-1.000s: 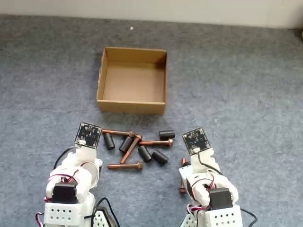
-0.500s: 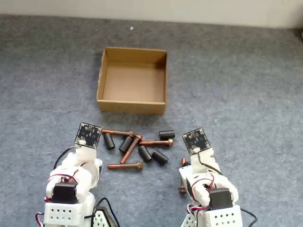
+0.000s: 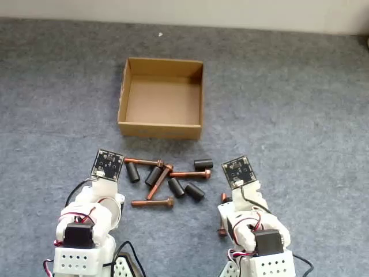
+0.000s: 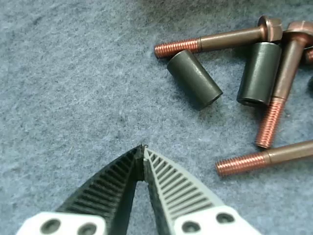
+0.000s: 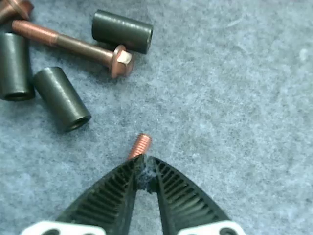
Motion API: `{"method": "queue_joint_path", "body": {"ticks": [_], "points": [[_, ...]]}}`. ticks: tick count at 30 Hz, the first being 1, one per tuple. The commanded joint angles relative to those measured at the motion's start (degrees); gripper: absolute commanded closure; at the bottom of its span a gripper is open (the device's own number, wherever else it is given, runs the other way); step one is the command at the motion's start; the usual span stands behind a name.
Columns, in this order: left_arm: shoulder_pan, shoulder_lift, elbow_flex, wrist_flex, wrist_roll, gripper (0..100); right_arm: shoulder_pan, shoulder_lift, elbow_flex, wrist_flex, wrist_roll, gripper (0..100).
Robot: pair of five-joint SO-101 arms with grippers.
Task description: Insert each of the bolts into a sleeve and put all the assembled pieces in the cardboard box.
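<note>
Hanging low beside the loose bolts (image 3: 151,202) and sleeves (image 3: 194,192), left gripper (image 4: 143,152) and right gripper (image 5: 146,165) both show jaws closed together

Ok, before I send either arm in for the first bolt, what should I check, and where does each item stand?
1. Cardboard box open and empty, ready to take pieces: ok.
2. Bolts and sleeves lie loose between the arms, none assembled: ok.
3. Left claw open for a grasp: not ok, it is shut over bare carpet.
4. Right claw open for a grasp: not ok, it is shut.
5. Bolt tip poking out at the right claw, free of the grip: ok.
</note>
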State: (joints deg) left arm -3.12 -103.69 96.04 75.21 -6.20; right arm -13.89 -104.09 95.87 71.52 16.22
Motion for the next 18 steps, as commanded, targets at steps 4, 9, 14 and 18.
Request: {"method": "queue_joint_path", "body": {"ticks": [4, 9, 14, 18], "points": [[-0.31, -0.31, -3.91, -0.97, -0.79, 99, 0.66, -0.84, 7.34, 0.04, -0.09, 99.1], [-0.40, -0.31, -8.84, -6.42, -0.88, 99, 1.36, -0.84, 1.63, -4.00, -0.09, 99.3], [-2.33, -0.31, -10.59, -7.03, -9.76, 99, 10.07, -0.66, -3.82, -9.63, -0.09, 99.1], [-6.02, -0.31, -10.15, -7.30, -9.85, 99, 9.36, 1.10, -10.51, -8.31, 0.00, 99.0]]}}
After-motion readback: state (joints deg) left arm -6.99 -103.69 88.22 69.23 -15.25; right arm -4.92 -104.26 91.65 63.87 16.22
